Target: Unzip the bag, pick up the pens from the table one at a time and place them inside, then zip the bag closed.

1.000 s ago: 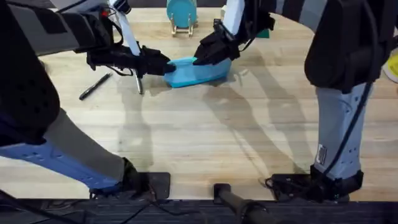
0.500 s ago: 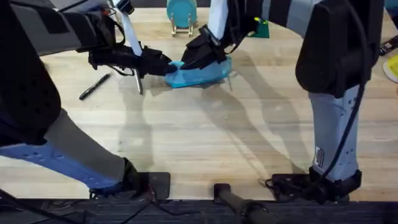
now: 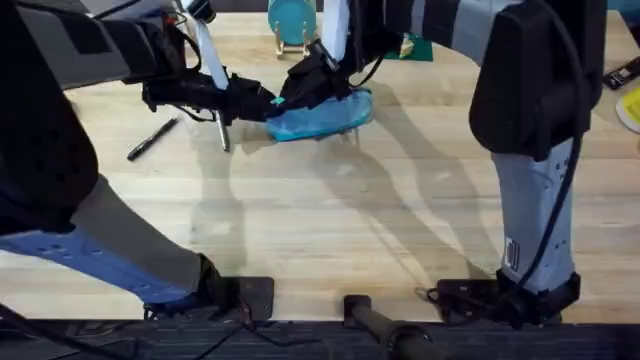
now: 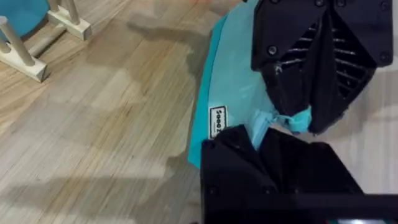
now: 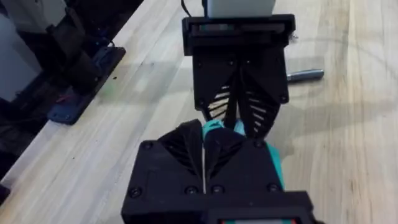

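The light-blue bag (image 3: 325, 116) lies on the table (image 3: 330, 220) at the back middle. My left gripper (image 3: 268, 104) is shut on the fabric tab at the bag's left end (image 4: 233, 81). My right gripper (image 3: 291, 97) sits directly opposite, nearly touching it, shut on the teal zipper pull (image 4: 298, 121). In the right wrist view both pairs of fingers meet over a sliver of teal (image 5: 212, 127). A black pen (image 3: 152, 138) lies to the left. A silver pen (image 3: 224, 135) lies just under the left gripper, also seen beyond it (image 5: 305, 74).
A round teal disc on a wooden stand (image 3: 292, 24) stands behind the bag. A dark green item (image 3: 415, 47) lies at the back right, and a yellow object (image 3: 632, 105) at the right edge. Bare wood stretches from the bag to the table's front edge.
My right gripper has slid left along the bag's top until it reached the left gripper. The left gripper has held still. The bag lies much as before.
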Tool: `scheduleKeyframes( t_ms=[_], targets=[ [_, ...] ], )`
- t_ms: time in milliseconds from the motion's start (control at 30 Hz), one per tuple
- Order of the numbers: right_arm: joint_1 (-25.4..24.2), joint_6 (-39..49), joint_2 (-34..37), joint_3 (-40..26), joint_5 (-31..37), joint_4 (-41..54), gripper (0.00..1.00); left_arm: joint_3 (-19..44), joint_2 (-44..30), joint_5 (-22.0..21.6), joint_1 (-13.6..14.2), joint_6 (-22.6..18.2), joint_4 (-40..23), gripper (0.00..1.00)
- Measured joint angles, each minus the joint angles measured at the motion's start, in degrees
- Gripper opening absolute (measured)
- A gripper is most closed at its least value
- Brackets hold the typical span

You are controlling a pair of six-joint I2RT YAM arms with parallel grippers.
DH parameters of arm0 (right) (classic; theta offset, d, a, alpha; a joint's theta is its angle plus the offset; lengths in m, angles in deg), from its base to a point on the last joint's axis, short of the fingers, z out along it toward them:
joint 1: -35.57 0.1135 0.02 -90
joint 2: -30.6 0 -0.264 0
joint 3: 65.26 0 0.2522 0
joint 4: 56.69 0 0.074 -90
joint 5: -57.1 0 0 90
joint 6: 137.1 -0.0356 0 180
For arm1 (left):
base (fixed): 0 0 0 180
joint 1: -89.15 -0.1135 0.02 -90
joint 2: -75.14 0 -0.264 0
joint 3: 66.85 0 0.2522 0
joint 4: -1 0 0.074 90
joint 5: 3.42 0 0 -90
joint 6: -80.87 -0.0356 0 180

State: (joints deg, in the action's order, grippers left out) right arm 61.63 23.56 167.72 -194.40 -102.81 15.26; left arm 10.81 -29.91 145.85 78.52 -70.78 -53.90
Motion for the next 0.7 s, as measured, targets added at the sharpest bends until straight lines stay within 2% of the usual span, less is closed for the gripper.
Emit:
scheduleKeyframes(
  t_ms=[500, 600, 700],
  targets=[
    [0.0, -1.0, 0.0, 0.0, 0.0, 0.0, 0.052, 0.0, 0.0, 0.0, 0.0, 0.0, 0.0, 0.043],
    [0.0, -1.4, 0.0, 0.0, -1.0, 0.3, 0.386, 0.0, 0.0, -0.2, 0.0, 0.0, 0.3, 0.043],
    [0.3, -1.3, 0.0, 0.0, -2.2, 0.0, 0.83, 0.0, 0.0, -0.2, 0.4, 0.2, 0.2, 0.043]
  ],
)
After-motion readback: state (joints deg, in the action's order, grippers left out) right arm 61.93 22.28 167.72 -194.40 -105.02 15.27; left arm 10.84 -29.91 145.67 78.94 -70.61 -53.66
